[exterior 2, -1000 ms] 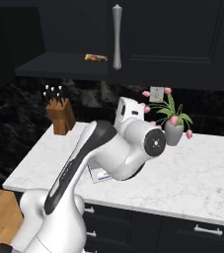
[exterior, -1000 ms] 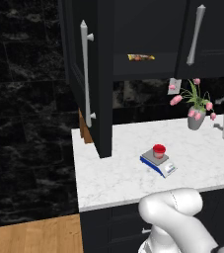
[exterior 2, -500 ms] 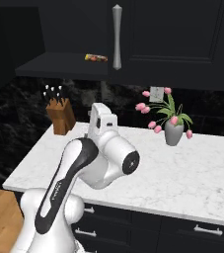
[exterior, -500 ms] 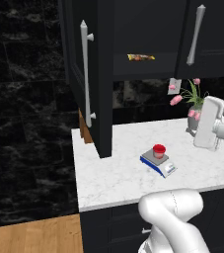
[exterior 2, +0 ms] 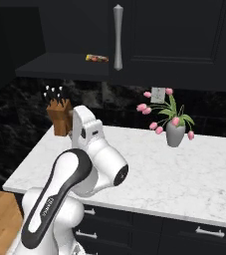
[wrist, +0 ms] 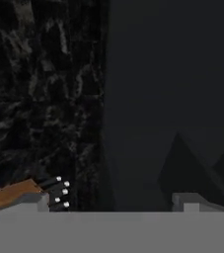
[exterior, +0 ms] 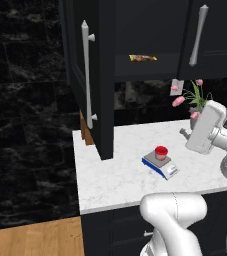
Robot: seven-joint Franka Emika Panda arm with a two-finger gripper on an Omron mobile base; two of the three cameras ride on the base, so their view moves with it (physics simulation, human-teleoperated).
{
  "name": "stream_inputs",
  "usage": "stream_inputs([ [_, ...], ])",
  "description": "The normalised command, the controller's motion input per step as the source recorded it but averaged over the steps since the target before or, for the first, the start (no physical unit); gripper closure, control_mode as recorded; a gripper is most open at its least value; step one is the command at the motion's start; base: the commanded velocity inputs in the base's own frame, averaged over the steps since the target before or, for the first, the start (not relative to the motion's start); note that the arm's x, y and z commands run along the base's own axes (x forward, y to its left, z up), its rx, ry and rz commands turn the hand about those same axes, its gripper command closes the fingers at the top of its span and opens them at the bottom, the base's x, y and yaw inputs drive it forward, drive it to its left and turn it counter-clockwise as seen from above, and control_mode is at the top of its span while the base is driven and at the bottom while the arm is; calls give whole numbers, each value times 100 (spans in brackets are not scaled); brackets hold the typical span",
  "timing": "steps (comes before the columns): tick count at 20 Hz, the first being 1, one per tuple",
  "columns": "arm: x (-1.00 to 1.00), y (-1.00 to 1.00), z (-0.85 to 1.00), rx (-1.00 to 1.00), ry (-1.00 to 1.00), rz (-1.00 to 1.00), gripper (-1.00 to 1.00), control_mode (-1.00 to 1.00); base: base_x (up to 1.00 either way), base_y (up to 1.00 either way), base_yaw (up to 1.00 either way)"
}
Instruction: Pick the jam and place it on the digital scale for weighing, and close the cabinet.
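Jam (exterior: 160,152) sits on the digital scale (exterior: 160,165), which rests on the white counter (exterior: 120,175) just right of the cabinet (exterior: 92,75) door that hangs open. The jaws stand spread wide with nothing between them, the gripper (wrist: 111,200) facing the dark wall beside the knife block (wrist: 22,193).

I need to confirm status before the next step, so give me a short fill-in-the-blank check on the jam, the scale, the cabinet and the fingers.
1. The small red jam jar sits on the flat blue-edged digital scale, which rests on the white marble ____.
2. The left door of the black wall cabinet stands ____.
3. The fingers are open and hold ____.

Missing words: counter; open; nothing
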Motion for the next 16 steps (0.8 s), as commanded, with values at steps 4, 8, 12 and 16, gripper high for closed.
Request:
stream_inputs([
  [4, -61, 95, 16, -8, -13, -3, -100, -100, 0, 0, 0],
  [8, -45, 95, 3, 15, -10, -12, -100, -100, 0, 0, 0],
  [12, -34, 59, -54, 51, -25, -6, -100, -100, 0, 0, 0],
  [16, 0, 89, -78, 52, -33, -11, -100, -100, 0, 0, 0],
])
